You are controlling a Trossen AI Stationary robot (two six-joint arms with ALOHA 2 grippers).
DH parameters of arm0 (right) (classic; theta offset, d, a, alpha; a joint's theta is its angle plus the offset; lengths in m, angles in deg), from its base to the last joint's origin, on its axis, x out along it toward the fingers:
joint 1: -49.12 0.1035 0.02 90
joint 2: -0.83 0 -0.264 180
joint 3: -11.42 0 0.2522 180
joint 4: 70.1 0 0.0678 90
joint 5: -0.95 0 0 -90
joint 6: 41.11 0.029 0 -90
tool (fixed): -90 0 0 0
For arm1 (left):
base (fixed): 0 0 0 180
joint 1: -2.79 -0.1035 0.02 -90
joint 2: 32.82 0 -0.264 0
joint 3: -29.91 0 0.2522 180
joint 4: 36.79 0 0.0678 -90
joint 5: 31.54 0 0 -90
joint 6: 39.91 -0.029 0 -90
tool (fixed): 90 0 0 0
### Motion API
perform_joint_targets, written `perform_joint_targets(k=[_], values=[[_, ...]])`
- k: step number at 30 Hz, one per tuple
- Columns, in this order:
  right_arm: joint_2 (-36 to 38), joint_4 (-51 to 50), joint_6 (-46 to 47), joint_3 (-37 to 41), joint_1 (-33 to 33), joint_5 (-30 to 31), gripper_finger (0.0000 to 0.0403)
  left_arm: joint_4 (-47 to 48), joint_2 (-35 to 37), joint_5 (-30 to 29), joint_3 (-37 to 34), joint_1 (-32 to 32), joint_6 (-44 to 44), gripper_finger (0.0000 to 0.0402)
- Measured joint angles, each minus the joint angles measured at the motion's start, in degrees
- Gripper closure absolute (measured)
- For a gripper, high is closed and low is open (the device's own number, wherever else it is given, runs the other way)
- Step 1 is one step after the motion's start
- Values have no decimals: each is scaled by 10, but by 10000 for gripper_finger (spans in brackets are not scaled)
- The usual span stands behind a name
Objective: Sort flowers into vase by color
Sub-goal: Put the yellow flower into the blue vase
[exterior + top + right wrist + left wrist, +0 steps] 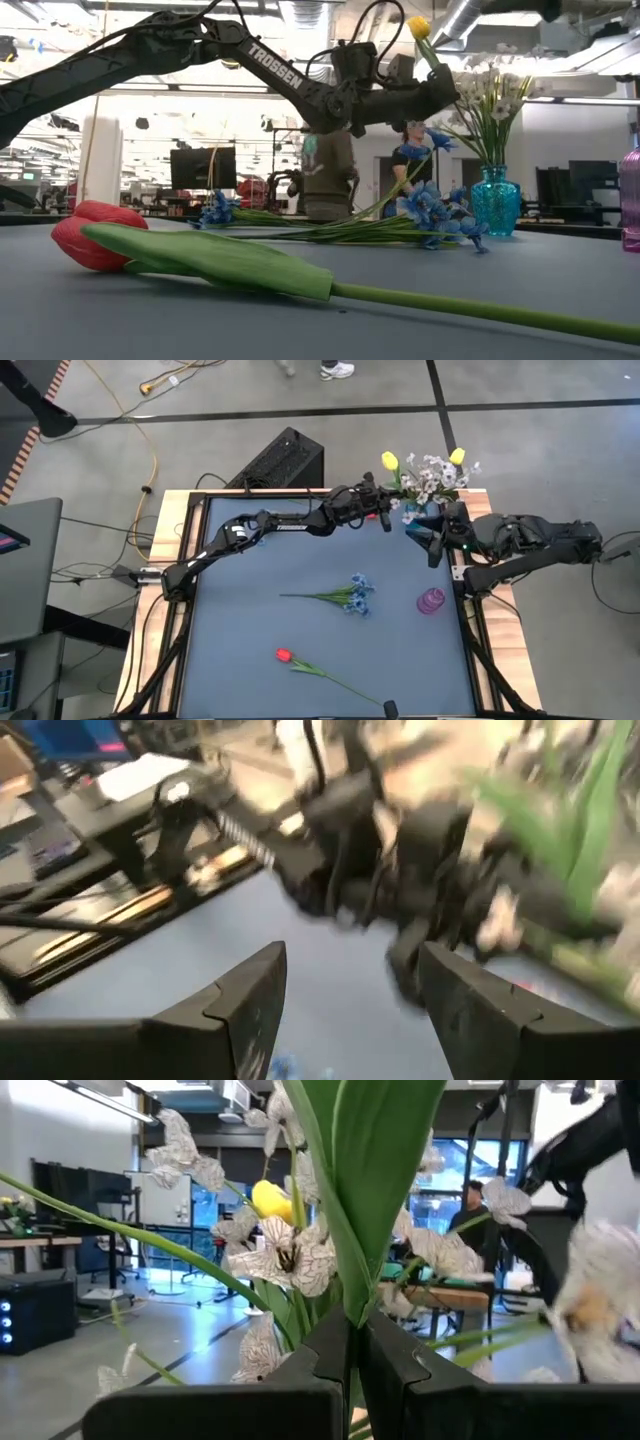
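My left gripper (386, 512) reaches to the table's far right corner and is shut on a yellow tulip, whose bud (390, 460) stands above it beside the teal vase (495, 200). That vase holds white sprays (432, 478) and another yellow bud (457, 456). My right gripper (436, 548) hovers open just on the near side of the vase and touches nothing. A blue cluster (356, 595) lies flat mid-table. A red tulip (283, 655) lies near the front, stem toward the near edge. An empty purple vase (431, 601) stands at the right. My left gripper pinches the yellow tulip's green stem and leaf (352, 1315) between its two shut fingers, which lie across the stem. The flower is lifted clear of the table and stands roughly upright. Its bud (418, 25) is above the fingers, close to the white sprays.
The table's dark frame (185, 510) runs along its sides. A black box (285, 460) sits beyond the far edge. Cables lie on the floor at the left. A person (410, 165) stands far off in the room. The blue mat's far left strip is bare.
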Motion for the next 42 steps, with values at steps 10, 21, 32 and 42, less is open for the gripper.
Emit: perform_joint_targets(k=[10, 21, 32, 42], values=[[-40, 121, -252, 0, -65, 135, 148, 8, 0, 4, 0, 1, -14, 401], [-142, 65, -283, -76, -186, 74, 148, 9, 0, 9, 0, 1, -19, 401], [-175, 49, -300, -103, -260, -12, 186, 9, 0, 10, 0, 1, -19, 401], [-189, 56, -314, -103, -291, -35, 216, 10, 0, 10, 0, 1, -19, 401]])
